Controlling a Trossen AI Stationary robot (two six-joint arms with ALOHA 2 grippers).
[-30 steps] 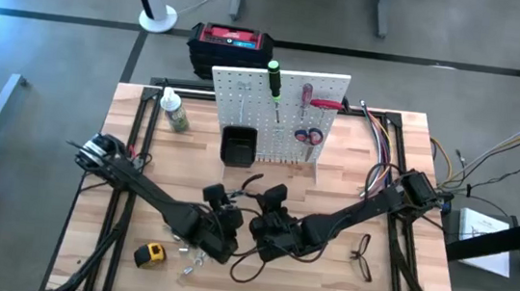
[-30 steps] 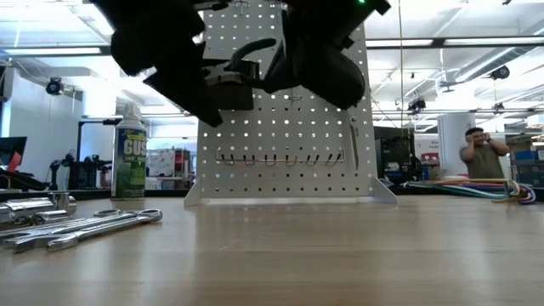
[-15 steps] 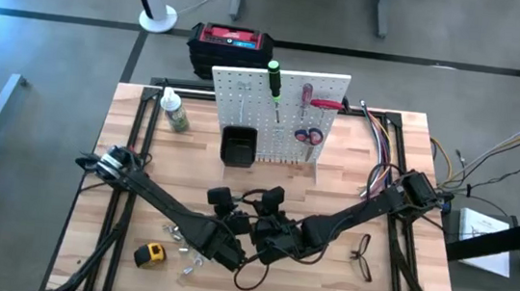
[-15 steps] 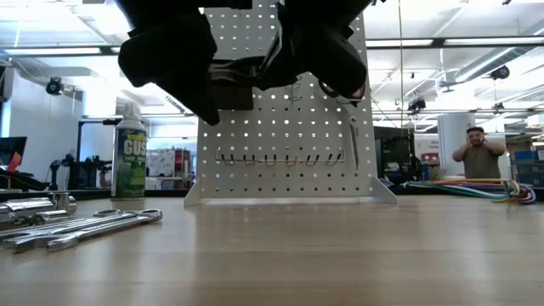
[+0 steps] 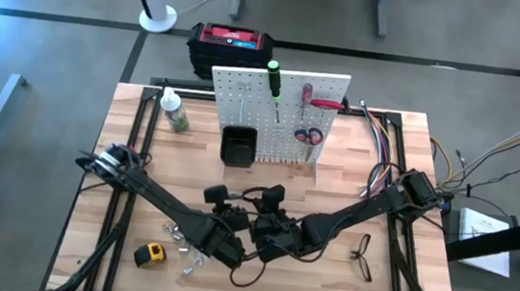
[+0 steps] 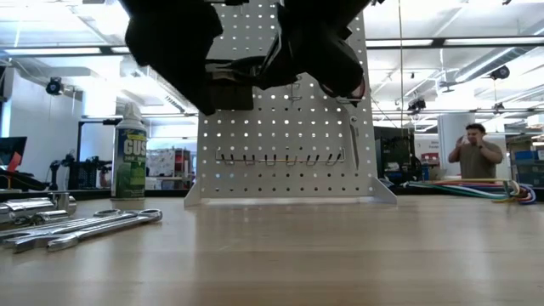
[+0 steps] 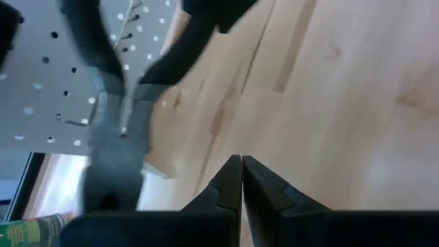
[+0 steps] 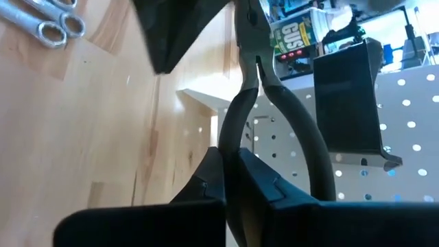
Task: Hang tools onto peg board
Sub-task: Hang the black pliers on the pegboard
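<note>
**Two arms meet above the tabletop, dark-handled pliers between them**

High view: both dark arms reach inward from the side edges of the wooden tabletop (image 5: 342, 290) and meet near its middle, in front of the white peg board (image 5: 245, 100). The left end effector (image 5: 230, 242) and the right end effector (image 5: 268, 234) sit just beside each other. On the peg board hang a green-handled screwdriver (image 5: 273, 81), a red-handled screwdriver (image 5: 319, 103) and red-handled scissors (image 5: 308, 135), with a small black bin (image 5: 239, 146) on its front. A yellow tape measure (image 5: 149, 254) and silver wrenches (image 5: 178, 235) lie near the left arm; black-framed glasses (image 5: 362, 256) lie near the right arm. A green-labelled bottle (image 5: 175, 113) stands left of the board.

Low view: both arms hang in from above as dark masses before the upright board, well clear of the tabletop. The wrenches lie at the left, the bottle behind them. A person (image 6: 474, 153) stands in the room beyond.

Left wrist view: the left end effector's fingers (image 7: 226, 185) are pressed together, gripping nothing, above bare wood.

Right wrist view: the right end effector is clamped on one handle of dark-handled pliers (image 8: 274, 89), whose nose points away toward the left arm; the bin and board lie beyond.
</note>
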